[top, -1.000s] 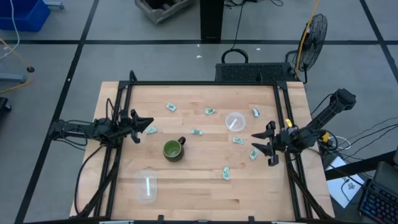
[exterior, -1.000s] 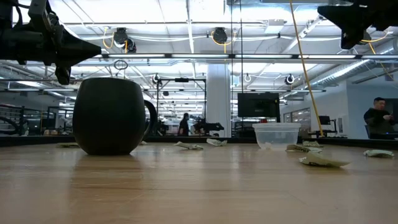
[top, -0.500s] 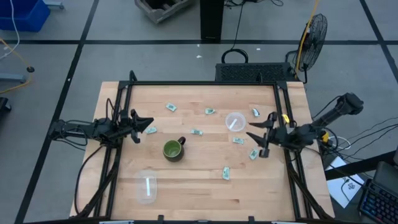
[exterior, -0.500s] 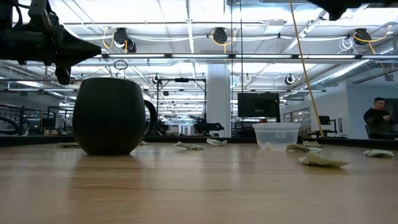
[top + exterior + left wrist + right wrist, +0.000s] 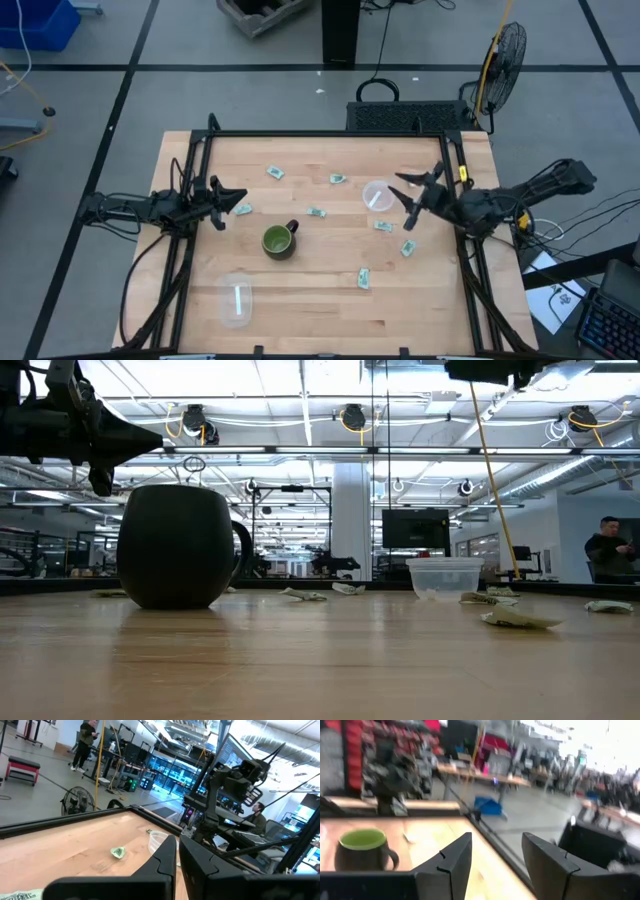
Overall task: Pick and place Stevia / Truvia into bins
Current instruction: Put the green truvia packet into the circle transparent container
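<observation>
Several pale green-and-white Stevia sachets lie flat on the wooden table, among them one (image 5: 383, 226) and another (image 5: 408, 247) near my right gripper, and one (image 5: 243, 209) by my left gripper. One clear bin (image 5: 378, 194) stands upright at the right. A second clear bin (image 5: 236, 298) lies near the front left. My right gripper (image 5: 405, 202) hovers open above the table beside the upright bin, its fingers (image 5: 451, 862) partly apart. My left gripper (image 5: 232, 200) waits shut at the table's left, raised above the wood.
A dark green mug (image 5: 279, 241) stands mid-table and fills the left of the low view (image 5: 178, 547). A black frame (image 5: 320, 134) rims the table. A fan (image 5: 505, 50) and a crate stand beyond the far edge. A person (image 5: 605, 555) is far back in the room.
My right gripper has swung from the table's right edge toward the far edge and the left, ending beside the upright clear bin. It has turned about and stayed open. In the low view it has slid leftward along the top.
</observation>
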### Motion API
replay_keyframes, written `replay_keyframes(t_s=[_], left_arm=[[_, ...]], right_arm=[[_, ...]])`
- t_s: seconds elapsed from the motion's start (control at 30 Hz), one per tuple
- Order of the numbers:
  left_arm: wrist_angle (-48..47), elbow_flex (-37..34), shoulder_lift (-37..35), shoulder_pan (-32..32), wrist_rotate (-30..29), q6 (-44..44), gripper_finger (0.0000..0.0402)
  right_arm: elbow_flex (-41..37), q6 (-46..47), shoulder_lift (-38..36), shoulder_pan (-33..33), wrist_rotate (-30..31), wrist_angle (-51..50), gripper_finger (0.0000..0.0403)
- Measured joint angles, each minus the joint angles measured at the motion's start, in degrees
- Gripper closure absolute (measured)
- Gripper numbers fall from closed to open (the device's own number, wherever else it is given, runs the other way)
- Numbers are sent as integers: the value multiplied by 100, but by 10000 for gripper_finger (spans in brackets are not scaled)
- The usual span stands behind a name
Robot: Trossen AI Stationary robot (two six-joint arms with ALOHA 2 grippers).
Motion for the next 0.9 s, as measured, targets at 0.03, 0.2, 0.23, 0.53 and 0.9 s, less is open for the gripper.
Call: replay_keyframes(t_s=[0.03, 0.2, 0.23, 0.53, 0.9], left_arm=[[-2, 0, 0, -2, -1, 0, 376], [-2, 0, 0, 0, -2, 0, 376], [-2, 0, 0, 0, -2, 0, 376], [-1, 0, 0, 0, -2, 0, 376], [-2, -1, 0, -2, -2, 0, 376]], right_arm=[[78, 201, 33, -88, -21, -244, 236], [124, 659, 145, -504, -36, -800, 236], [124, 742, 165, -580, -40, -946, 236], [-52, 1433, 454, -1082, -43, -1332, 236], [-466, 1741, 580, -1152, -274, -1316, 236]])
